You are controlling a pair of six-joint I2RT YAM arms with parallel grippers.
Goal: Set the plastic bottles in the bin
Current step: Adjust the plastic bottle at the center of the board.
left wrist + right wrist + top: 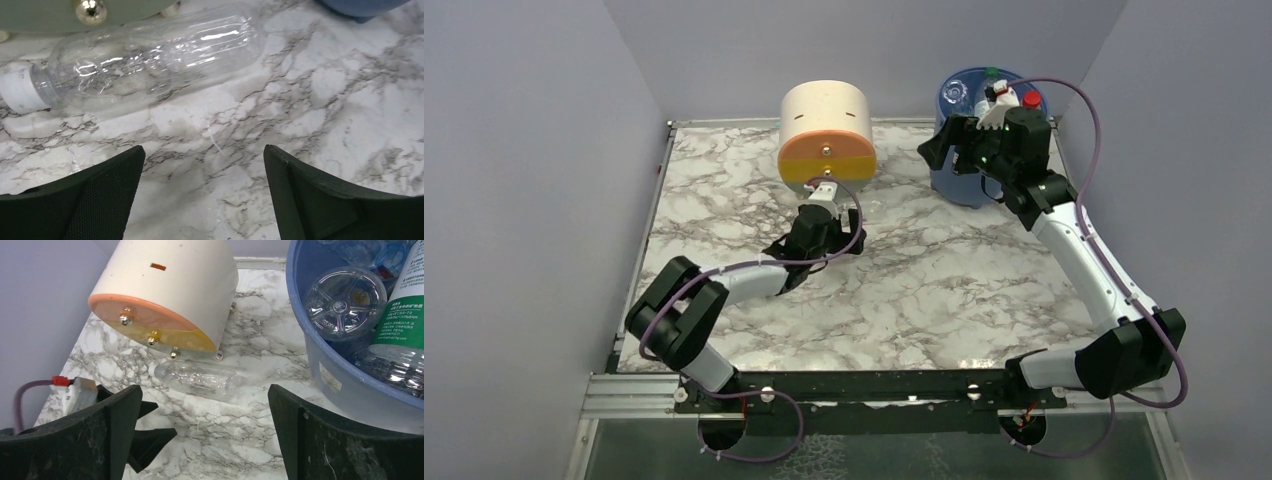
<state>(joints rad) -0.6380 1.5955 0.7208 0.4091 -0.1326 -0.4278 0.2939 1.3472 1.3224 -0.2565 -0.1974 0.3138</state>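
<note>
A clear bottle (150, 55) with a white cap lies on its side on the marble, just in front of the drawer unit. It also shows in the right wrist view (200, 379). My left gripper (202, 155) is open and empty, low over the table a little short of this bottle, and shows in the top view (824, 240). The blue bin (340, 375) holds several bottles, one clear with its base up (345, 302), one green-labelled (405, 315). My right gripper (202, 395) is open and empty, raised beside the bin's left rim (944, 145).
The cream-and-orange round drawer unit (827, 130) stands at the back centre, left of the bin (959, 185). Its brass knobs (126, 317) face the front. Grey walls close in the table on three sides.
</note>
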